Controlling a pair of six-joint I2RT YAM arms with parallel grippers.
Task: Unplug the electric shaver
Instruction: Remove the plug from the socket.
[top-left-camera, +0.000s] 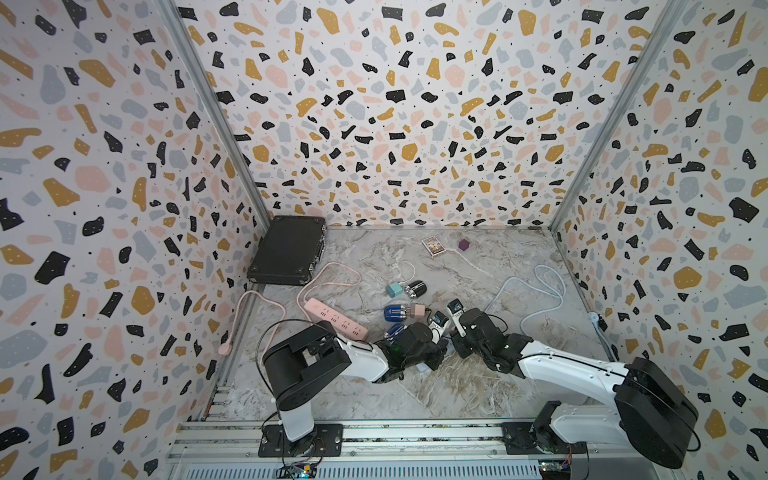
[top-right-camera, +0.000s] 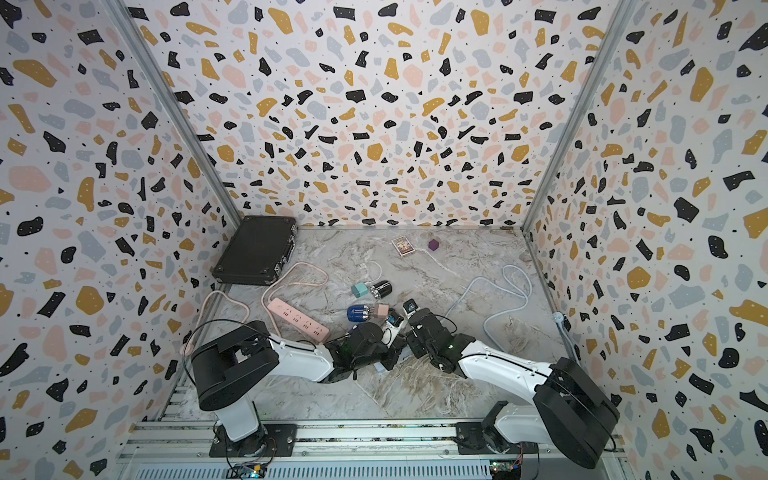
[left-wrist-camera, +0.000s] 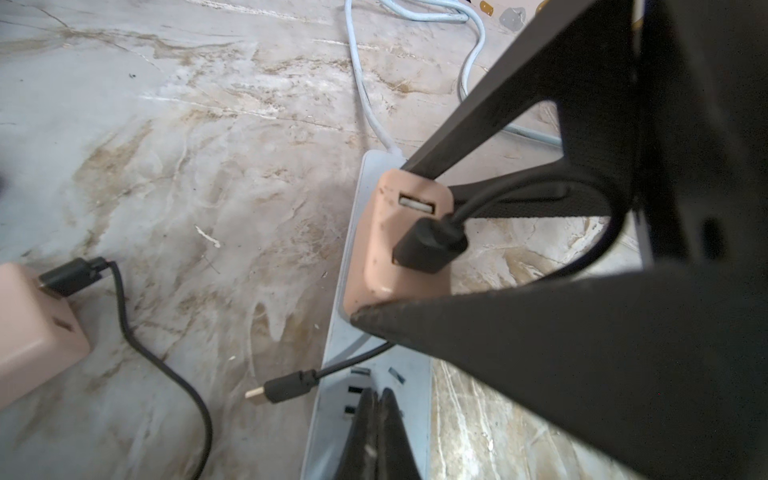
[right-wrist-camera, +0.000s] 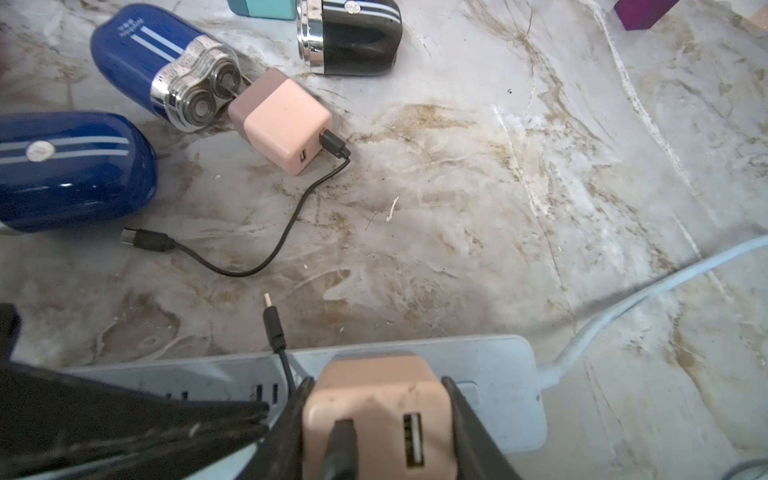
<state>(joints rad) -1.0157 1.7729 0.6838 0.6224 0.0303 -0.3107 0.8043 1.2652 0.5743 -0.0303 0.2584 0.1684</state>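
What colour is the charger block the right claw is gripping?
Pale pink. The charger block shows best in the right wrist view.

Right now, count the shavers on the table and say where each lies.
3. The black shaver beside the teal charger; one blue shaver beside the loose pink charger; the other blue shaver by the left arm. Arms may hide more.

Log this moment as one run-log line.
right pincer: shut on charger | charger: on strip | left pincer: shut, tips on strip | cable end: loose
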